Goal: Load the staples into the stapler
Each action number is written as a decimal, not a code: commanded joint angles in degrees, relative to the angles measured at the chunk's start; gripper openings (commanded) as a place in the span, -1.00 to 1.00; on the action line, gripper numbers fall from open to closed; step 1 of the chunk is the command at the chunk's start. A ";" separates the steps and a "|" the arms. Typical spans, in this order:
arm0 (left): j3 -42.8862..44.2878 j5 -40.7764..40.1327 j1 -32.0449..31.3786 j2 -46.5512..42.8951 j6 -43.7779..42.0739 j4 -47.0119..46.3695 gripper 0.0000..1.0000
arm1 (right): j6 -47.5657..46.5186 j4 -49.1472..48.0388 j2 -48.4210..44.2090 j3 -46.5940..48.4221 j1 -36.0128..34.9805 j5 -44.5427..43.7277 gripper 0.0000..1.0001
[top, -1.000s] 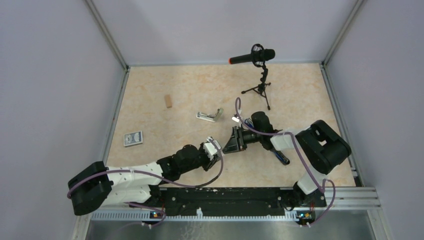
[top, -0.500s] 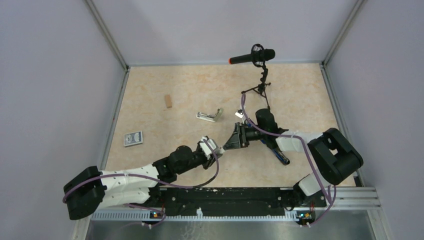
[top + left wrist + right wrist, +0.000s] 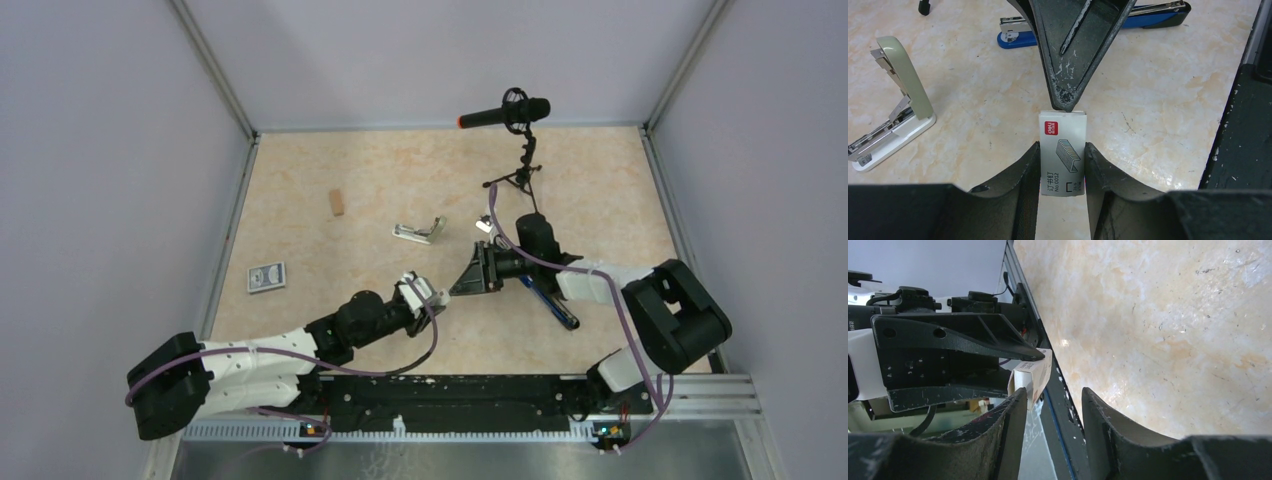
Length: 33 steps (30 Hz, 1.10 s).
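Left hand (image 3: 1062,150) is clamping the little white staple box (image 3: 1062,132) by its two long sides, holding it up off the counter (image 3: 1158,100) with the printed face up and the far end sticking out free. The right hand (image 3: 1054,395) is coming in nose-to-nose with it. Its fingers are spread apart with nothing between them, and one tip is sitting right at the box's far end. I can't tell if it's actually touching or just shy of it.

The stapler (image 3: 890,107) is lying on the counter off to one side, hinged wide open with the metal rail showing. It's well apart from both hands. The blue stapler (image 3: 1093,22) is lying behind the right hand, not part of this.

Handling-wise, I'm guessing the box is super light thin card, so it's going to crush or twist if it gets squeezed hard. The glossy print probably makes it a bit slippery too. The strips inside should be stiff but snap-prone, so no bending.

Best spot for the right hand looks like the exposed far end, pinching the narrow sides or the end flap. The left hand is already bracing the middle, so a gentle grip should do it.
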<state>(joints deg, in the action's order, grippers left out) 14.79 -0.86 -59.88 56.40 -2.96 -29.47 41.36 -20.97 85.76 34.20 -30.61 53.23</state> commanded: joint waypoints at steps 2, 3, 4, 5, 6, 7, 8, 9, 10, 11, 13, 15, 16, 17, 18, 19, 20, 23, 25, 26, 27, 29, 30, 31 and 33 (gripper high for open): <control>1.65 0.53 -0.10 -0.38 -0.38 -4.07 -0.19 | -0.37 -1.25 -0.67 2.20 0.44 1.16 -0.11; 1.73 1.93 -0.12 -0.41 -0.38 -4.12 -0.19 | 0.02 -1.75 -0.46 2.19 0.46 1.32 -0.11; 1.74 2.56 -0.06 -0.47 -0.38 -4.04 -0.19 | 0.42 -2.15 -0.39 2.24 0.46 1.47 -0.11; 1.81 2.64 -0.12 -0.50 -0.38 -3.97 -0.19 | 0.57 -2.44 -0.39 2.24 0.46 1.61 -0.11; 1.87 2.70 -0.15 -0.50 -0.38 -3.93 -0.19 | 0.72 -2.61 -0.37 2.33 0.46 1.71 -0.11; 1.91 2.78 -0.13 -0.60 -0.44 -3.82 -0.19 | 0.69 -2.71 -0.41 2.36 0.46 1.90 -0.11; 1.91 2.80 -0.13 -0.74 -0.35 -3.76 -0.20 | 0.69 -2.75 -0.30 2.38 0.47 1.95 -0.12; 1.84 2.98 -0.11 -0.87 -0.40 -3.79 -0.19 | 0.65 -2.76 -0.14 2.37 0.48 1.94 -0.12; 1.75 3.14 -0.09 -1.05 -0.38 -3.88 -0.19 | 0.58 -2.76 0.11 2.30 0.42 1.89 -0.13; 1.66 3.24 -0.13 -1.13 -0.38 -4.06 -0.20 | 0.52 -2.76 0.42 2.17 0.38 1.96 -0.13; 1.44 2.97 -0.13 -1.27 -0.27 -4.51 -0.21 | 0.47 -2.88 0.92 1.80 0.38 2.00 -0.15; 1.39 2.78 -0.08 -1.21 -0.36 -4.71 -0.21 | 0.49 -3.18 1.25 1.31 0.10 1.83 -0.15; 1.39 2.80 -0.06 -1.21 -0.41 -4.81 -0.21 | 0.50 -3.20 1.38 1.10 -0.04 1.68 -0.15; 1.46 2.80 -0.07 -1.06 -0.44 -4.85 -0.21 | 0.40 -3.20 1.64 1.06 -0.32 1.51 -0.15; 1.54 2.75 -0.10 -1.00 -0.42 -4.93 -0.21 | 0.40 -3.24 1.92 1.13 -0.59 1.48 -0.15; 1.60 2.79 -0.13 -0.82 -0.46 -5.05 -0.21 | 0.37 -3.35 2.26 1.14 -1.12 1.52 -0.15; 1.64 2.80 -0.07 -0.71 -0.42 -5.13 -0.21 | 0.38 -3.43 2.69 1.26 -1.59 1.48 -0.15; 1.61 2.57 -0.15 -0.31 -0.05 -5.81 -0.22 | 0.21 -3.46 3.92 1.37 -3.39 0.85 -0.15; 1.52 2.53 -0.14 -0.17 0.16 -6.32 -0.23 | 0.19 -3.57 4.68 1.25 -4.80 0.65 -0.16; 1.52 2.53 -0.14 -0.10 0.15 -6.38 -0.23 | 0.27 -3.82 5.02 1.16 -5.41 0.57 -0.16; 1.48 2.53 -0.10 -0.01 0.11 -6.43 -0.23 | 0.44 -4.08 5.18 1.06 -6.06 0.42 -0.16; 1.47 2.41 -0.15 0.27 -0.09 -6.62 -0.24 | 0.58 -4.33 5.09 0.80 -6.39 -0.02 -0.16; 1.54 2.24 -0.14 0.40 -0.24 -6.60 -0.24 | 0.64 -4.40 4.92 0.64 -6.46 -0.13 -0.16; 1.62 1.97 -0.12 0.65 -0.38 -6.48 -0.25 | 0.46 -4.13 4.54 0.61 -6.38 -0.57 -0.16; 2.05 1.38 -0.10 1.21 -0.67 -5.51 -0.27 | 0.13 -3.36 3.40 0.53 -6.01 -1.61 -0.16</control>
<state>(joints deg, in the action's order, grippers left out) 14.79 1.85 -60.05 57.06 -3.01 -29.08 42.28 -24.01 90.28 34.28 -35.79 53.15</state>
